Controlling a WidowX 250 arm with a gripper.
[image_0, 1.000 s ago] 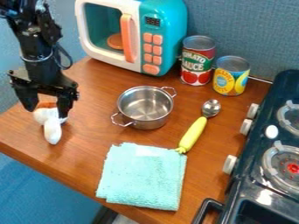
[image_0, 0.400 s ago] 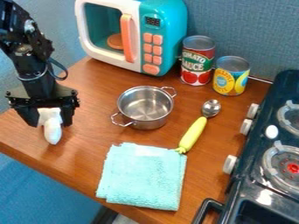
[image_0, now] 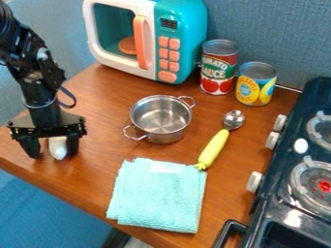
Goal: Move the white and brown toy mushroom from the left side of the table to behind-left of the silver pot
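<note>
Gripper point(image_0: 52, 155) lower around white object point(image_0: 58, 147), pot point(image_0: 164, 137) apart

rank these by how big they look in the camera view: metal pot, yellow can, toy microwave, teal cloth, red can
1. toy microwave, partly cut off at the top
2. teal cloth
3. metal pot
4. red can
5. yellow can, shorter but about as wide

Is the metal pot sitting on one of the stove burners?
No, the metal pot stands on the wooden counter, between the cloth and the toy microwave.
</note>
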